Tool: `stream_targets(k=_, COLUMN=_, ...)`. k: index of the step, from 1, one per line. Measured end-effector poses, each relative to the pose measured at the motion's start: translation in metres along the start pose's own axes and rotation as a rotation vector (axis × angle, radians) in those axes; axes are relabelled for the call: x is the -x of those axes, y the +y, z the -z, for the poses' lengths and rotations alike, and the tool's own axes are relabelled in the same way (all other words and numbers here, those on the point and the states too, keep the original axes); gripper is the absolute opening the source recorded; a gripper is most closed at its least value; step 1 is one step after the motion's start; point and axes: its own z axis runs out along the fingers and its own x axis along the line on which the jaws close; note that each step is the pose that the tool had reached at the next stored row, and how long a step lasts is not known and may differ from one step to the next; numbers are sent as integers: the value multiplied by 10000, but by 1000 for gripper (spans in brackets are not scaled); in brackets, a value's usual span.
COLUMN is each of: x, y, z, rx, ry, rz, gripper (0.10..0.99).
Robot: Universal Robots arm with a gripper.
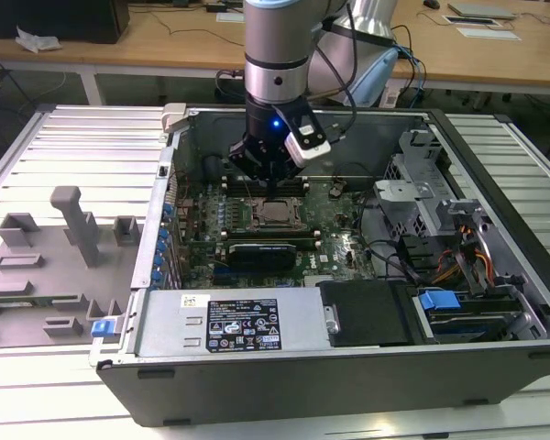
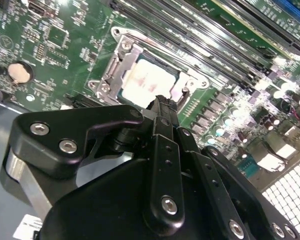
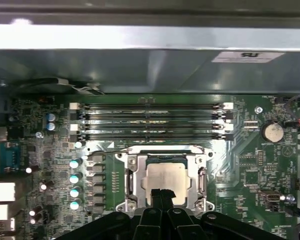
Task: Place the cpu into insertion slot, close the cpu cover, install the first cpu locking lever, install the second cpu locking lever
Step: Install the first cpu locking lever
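The cpu [image 3: 166, 176], a pale silvery-tan square, lies flat in the insertion slot [image 3: 124, 205] on the green board; it is also in the exterior view [image 1: 277, 213] and the second wrist view [image 2: 142, 80]. The silvery cpu cover [image 3: 132, 175] lies down as a frame around the chip [image 2: 117, 67]. My black gripper [image 3: 160, 194] hangs just over the chip's near edge, fingertips pressed together and holding nothing. It hovers there in the second wrist view [image 2: 160, 103] and reaches down into the open case in the exterior view [image 1: 269, 188]. A thin wire lever [image 3: 155, 146] runs along the socket's far side.
Long black memory slots [image 3: 150, 120] lie just beyond the socket. A black card [image 1: 270, 247] sits in front of it. The case holds a power supply [image 1: 238, 325], a drive cage [image 1: 422, 192] and cables [image 1: 467, 261]. Grey fixtures [image 1: 73, 225] stand at the exterior view's left.
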Motion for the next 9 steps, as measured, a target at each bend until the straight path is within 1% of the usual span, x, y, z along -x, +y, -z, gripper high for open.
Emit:
stream_targets(k=5, x=-68, y=2, z=2, rx=0, ry=1, rz=1, gripper=106)
stream_targets(k=7, x=-110, y=2, z=4, rx=0, ry=0, rz=0, gripper=106)
stream_targets(k=9, x=-130, y=2, z=4, rx=0, ry=0, rz=1, gripper=106)
